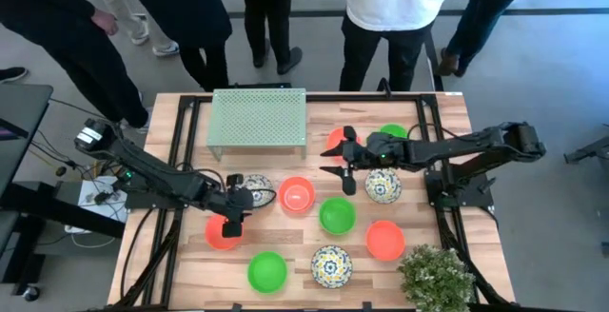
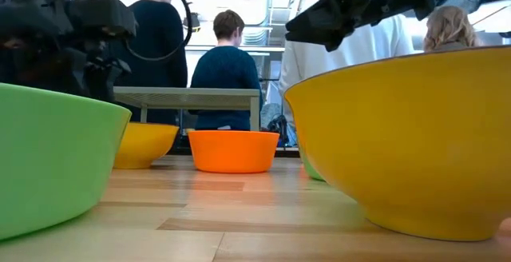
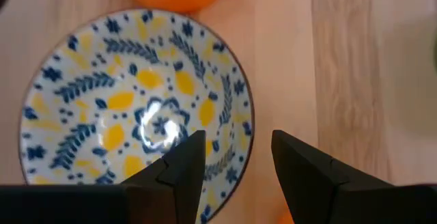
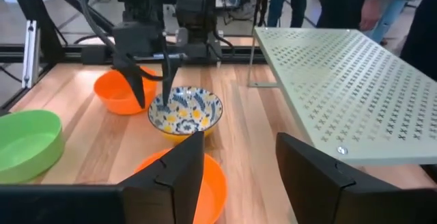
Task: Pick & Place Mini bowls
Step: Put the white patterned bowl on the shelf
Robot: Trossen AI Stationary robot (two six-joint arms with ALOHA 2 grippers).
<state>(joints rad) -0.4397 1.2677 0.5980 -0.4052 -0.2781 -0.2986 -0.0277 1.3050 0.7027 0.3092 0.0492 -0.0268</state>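
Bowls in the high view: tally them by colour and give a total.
Orange bowls: 4
Green bowls: 3
Floral bowls: 3
Total: 10

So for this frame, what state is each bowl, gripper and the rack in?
left gripper: open, poised over the rim of the floral bowl
floral bowl: upright, empty, on the table
orange bowl: upright, empty, right next to the floral bowl
right gripper: open, holding nothing, beside the perforated rack
perforated rack: standing, nothing on it
green bowl: upright, empty
plant: upright at the table corner
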